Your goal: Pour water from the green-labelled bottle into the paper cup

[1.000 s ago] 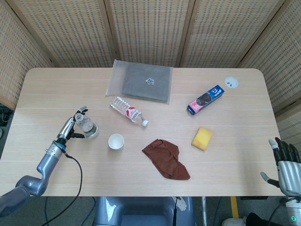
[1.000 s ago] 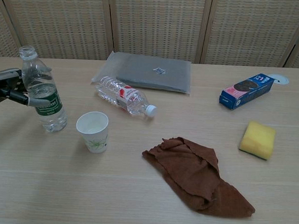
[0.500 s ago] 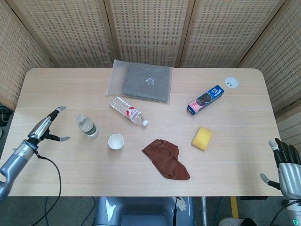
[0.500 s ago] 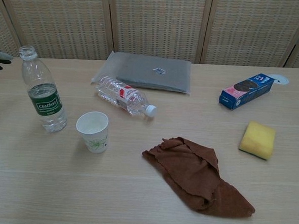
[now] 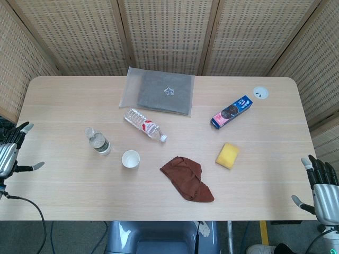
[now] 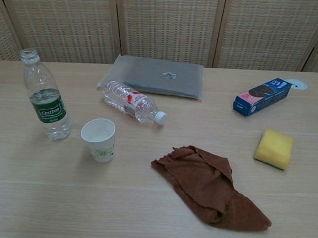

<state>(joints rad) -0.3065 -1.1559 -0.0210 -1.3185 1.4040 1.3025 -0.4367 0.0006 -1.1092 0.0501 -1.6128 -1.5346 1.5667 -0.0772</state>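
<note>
Both hands sit off the table, holding nothing: left hand at far left edge, fingers spread; right hand at lower right corner, fingers extended. Green-labelled bottle stands upright, uncapped, label reads roughly "Cestbon". Paper cup just beside it, upright. A second bottle, red label, white cap, lies on its side. Brown cloth, blue box text unreadable, yellow sponge.
</note>
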